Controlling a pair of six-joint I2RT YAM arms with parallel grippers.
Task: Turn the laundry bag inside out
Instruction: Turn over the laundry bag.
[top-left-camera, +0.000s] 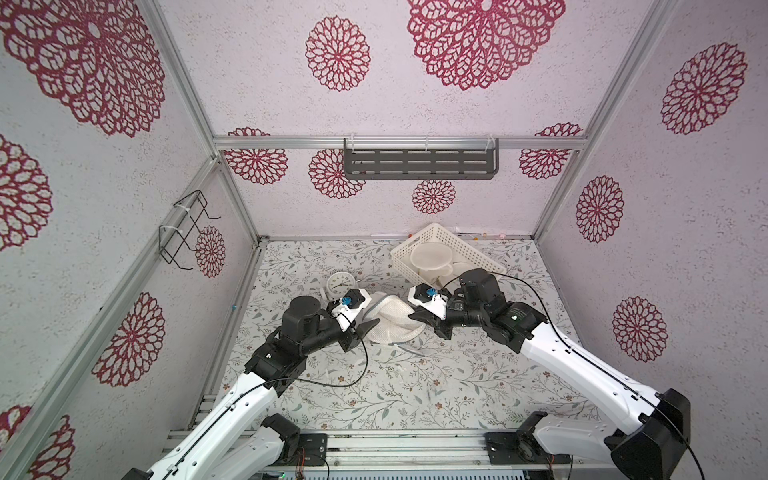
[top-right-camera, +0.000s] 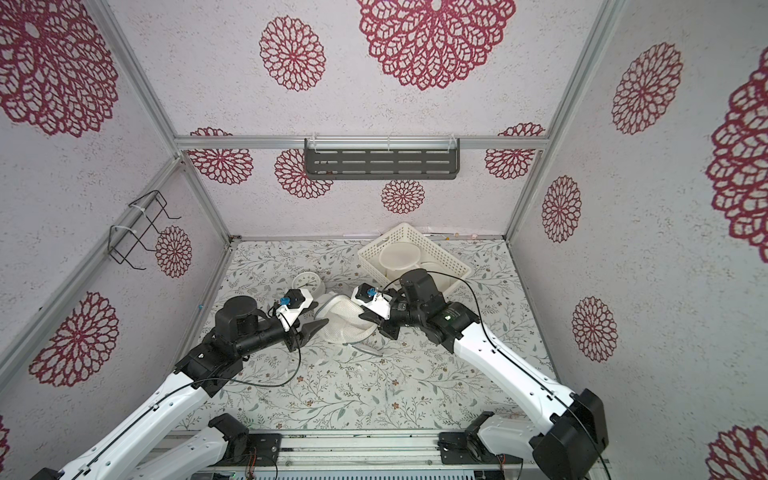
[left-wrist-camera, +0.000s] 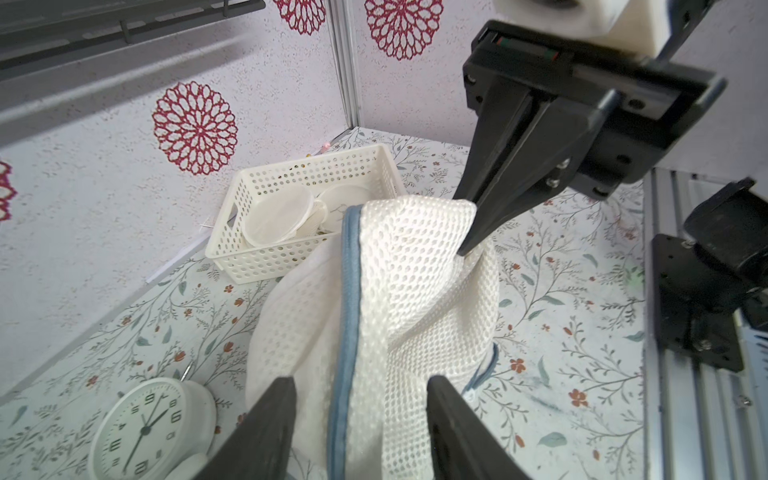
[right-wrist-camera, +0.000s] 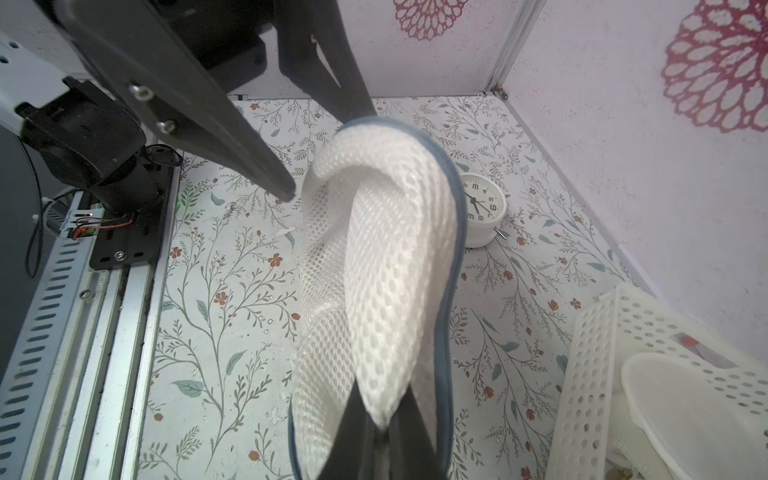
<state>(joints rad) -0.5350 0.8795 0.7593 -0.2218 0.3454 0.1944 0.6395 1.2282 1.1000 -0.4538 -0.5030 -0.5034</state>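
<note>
A fold of the white mesh laundry bag (right-wrist-camera: 395, 249) is gripped by the closed right jaws. The left jaws are partly open and closing, with the bag's blue-trimmed edge (left-wrist-camera: 347, 291) lying between them, unclamped. The rest of the bag hangs in the air above the flowered surface (top-left-camera: 415, 386) between the two pairs of jaws.

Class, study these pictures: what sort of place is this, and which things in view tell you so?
Probably a robot test booth dressed like a home: wallpapered panels in an aluminium frame, two robot arms mounted at the table's front, and household props (laundry bag, alarm clock, basket).
</note>
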